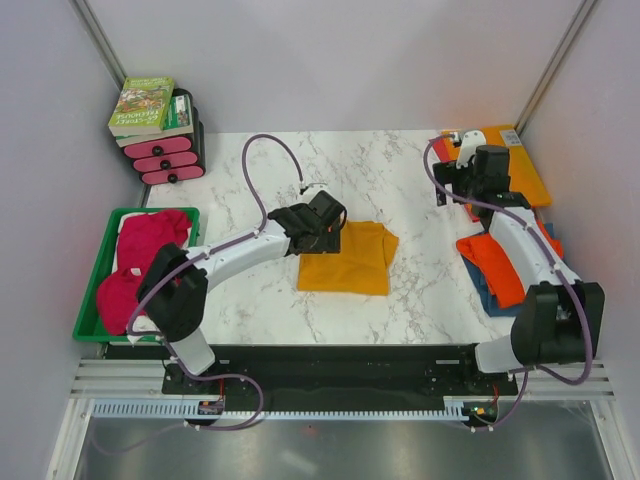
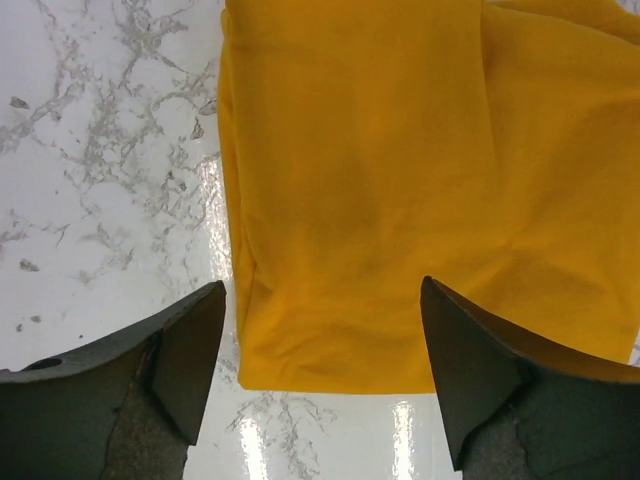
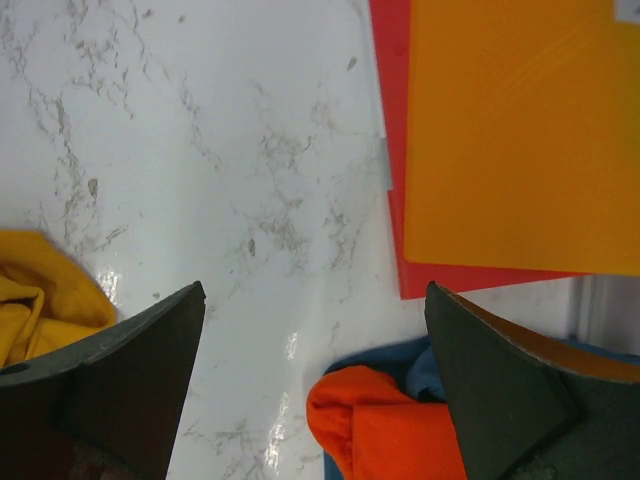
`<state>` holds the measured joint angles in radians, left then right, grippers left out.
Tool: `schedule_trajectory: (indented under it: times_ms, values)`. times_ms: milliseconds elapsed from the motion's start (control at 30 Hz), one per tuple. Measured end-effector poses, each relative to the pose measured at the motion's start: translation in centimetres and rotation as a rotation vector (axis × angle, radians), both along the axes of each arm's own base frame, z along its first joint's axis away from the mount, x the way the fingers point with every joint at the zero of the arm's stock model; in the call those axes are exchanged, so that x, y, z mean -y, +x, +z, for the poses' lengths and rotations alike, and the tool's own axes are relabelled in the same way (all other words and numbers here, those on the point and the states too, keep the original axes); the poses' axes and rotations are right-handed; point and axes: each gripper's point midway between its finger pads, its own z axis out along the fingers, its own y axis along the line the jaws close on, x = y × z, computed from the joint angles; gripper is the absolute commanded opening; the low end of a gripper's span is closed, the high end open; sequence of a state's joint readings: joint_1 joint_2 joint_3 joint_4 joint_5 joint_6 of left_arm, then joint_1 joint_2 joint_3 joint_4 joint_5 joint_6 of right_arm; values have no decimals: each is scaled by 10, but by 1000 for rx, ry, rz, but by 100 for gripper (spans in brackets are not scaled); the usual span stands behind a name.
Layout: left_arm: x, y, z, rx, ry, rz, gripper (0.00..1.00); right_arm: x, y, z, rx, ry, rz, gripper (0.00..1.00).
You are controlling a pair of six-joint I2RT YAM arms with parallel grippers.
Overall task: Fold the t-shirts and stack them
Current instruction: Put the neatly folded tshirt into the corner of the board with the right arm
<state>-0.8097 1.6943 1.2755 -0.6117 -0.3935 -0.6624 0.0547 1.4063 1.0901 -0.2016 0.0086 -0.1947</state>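
Observation:
A golden-orange t-shirt lies folded flat at the table's middle. It fills the left wrist view. My left gripper is open and empty, low over the shirt's near-left corner. A red-orange t-shirt lies folded on a blue t-shirt at the right. Both show in the right wrist view, the red-orange one on the blue one. My right gripper is open and empty above bare table. Magenta-pink t-shirts lie crumpled in the tray.
A green tray sits at the left edge. A stiff orange sheet on a red sheet lies at the back right. Books rest on pink drawers at the back left.

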Motion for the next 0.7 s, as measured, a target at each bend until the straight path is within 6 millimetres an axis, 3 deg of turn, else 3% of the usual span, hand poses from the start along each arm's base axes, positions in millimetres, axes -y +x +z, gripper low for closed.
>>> schedule_trajectory:
  times_ms: [33,67,100,200,233,267,300,367,400,433,467,533,567,700]
  values:
    - [1,2,-2,-4,-10,-1,74,4,0,-10,-56,21,0,97]
    - [3,5,-5,-7,-23,-2,69,5,0,-20,-107,47,7,89]
    - [4,7,-7,-10,-31,-2,55,0,0,-29,-141,74,28,59]
    - [10,11,-17,-25,-46,-13,35,-31,-26,-71,-279,153,117,11]
    - [13,11,-21,-36,-50,-22,29,-43,-37,-82,-323,169,143,0]
    - [15,11,-26,-46,-51,-27,24,-55,-47,-91,-362,183,169,0]
    - [17,10,-31,-56,-50,-31,15,-67,-54,-97,-390,200,194,8]
    - [19,9,-39,-78,-51,-39,10,-87,-62,-102,-423,226,238,20]
    - [20,8,-43,-86,-51,-42,6,-94,-64,-103,-431,236,250,21]
    - [22,7,-47,-95,-52,-46,5,-97,-66,-103,-435,243,257,22]
    - [22,6,-51,-104,-53,-49,4,-102,-68,-104,-441,252,264,34]
    - [20,3,-57,-116,-50,-50,2,-110,-72,-106,-452,269,275,45]
    - [19,1,-59,-121,-48,-48,2,-113,-75,-107,-459,278,281,58]
    - [16,-4,-69,-139,-43,-43,2,-125,-84,-113,-482,299,299,76]
